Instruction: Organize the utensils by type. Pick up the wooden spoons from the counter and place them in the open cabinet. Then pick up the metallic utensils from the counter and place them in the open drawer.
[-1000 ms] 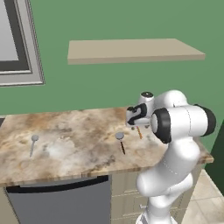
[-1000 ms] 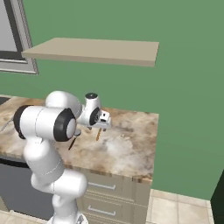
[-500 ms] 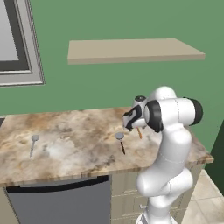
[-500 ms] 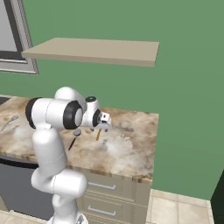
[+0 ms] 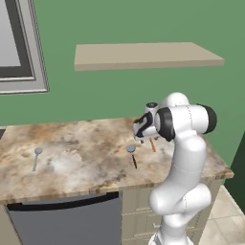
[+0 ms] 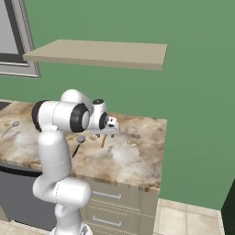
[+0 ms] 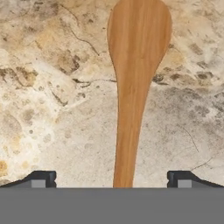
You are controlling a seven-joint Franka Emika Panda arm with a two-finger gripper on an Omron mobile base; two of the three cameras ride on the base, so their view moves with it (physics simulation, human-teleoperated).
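One of the wooden spoons [image 7: 135, 87] lies flat on the marbled counter [image 5: 86, 167]; its orange-brown handle [image 5: 153, 144] pokes out from under the hand. My gripper [image 5: 143, 130] hangs just above it and is open. In the hand view the dark fingertips [image 7: 41, 178] stand either side of the slim handle, and nothing is held. The gripper [image 6: 106, 133] hovers over the same spoon [image 6: 103, 141] in the right base view. The metallic utensils lie further left: a round-headed one with a black handle [image 5: 132, 155] and an all-grey spoon [image 5: 36, 158]. The cabinet and the drawer are below the counter.
A bare tan wall shelf [image 5: 143, 55] hangs above the counter. A grey-framed panel [image 5: 19, 48] is at the upper left. Below the counter are a dark grey appliance front [image 5: 62, 220] and shut beige drawer fronts [image 6: 110, 197]. The counter ends just right of the arm.
The arm's elbow has risen and swung left, and the hand has shifted slightly left and down over the wooden spoon. The jaws stay open. No utensil has moved.
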